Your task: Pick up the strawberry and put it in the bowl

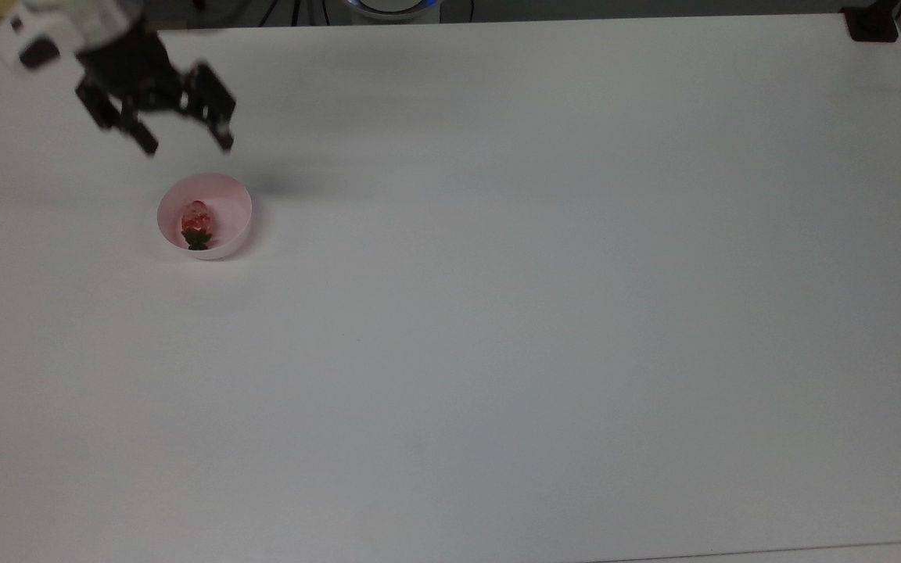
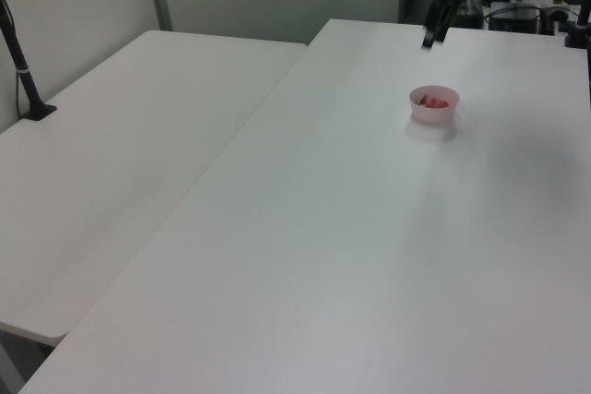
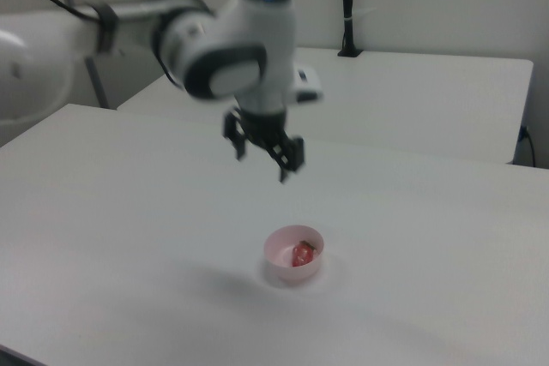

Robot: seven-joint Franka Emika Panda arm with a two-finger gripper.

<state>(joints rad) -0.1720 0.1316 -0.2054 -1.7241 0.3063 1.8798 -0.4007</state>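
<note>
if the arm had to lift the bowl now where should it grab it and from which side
Probably the rim, from straight above. The bowl sits upright and open on the table, with thin plain walls and no handle. Pinch the wall on the top view's right side, one finger inside, one outside: the strawberry lies toward the top view's left. The gripper is open.

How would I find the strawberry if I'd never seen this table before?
Start with the big white table and look near the top view's left for the small pale pink bowl, the one dish on it. The strawberry lies inside: small, glossy red with a dark green leafy cap, below the open black pincer.
</note>
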